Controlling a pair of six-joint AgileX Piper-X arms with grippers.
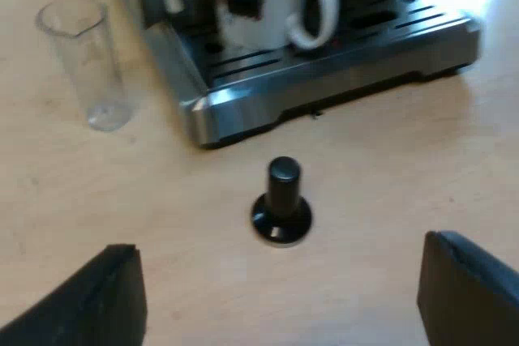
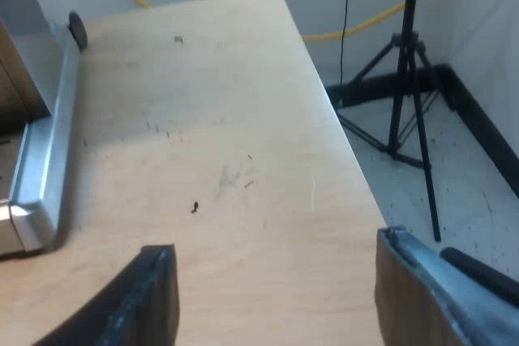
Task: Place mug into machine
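A white mug [image 1: 284, 6] stands on the slotted drip tray [image 1: 340, 54] of the espresso machine, its handle to the right. My left gripper [image 1: 280, 297] hovers open above the wooden table, short of the machine, with a black-knobbed tamper [image 1: 281, 204] upright between it and the tray. My right gripper [image 2: 276, 297] is open over bare wood beside the machine's metal base [image 2: 49, 168], with nothing between its fingers.
An empty measuring glass [image 1: 89, 62] stands on the table beside the machine's corner. In the right wrist view the table edge [image 2: 340, 127] drops to a floor where a black tripod [image 2: 405, 79] sits, and a yellow cable [image 2: 365, 26] hangs along the wall.
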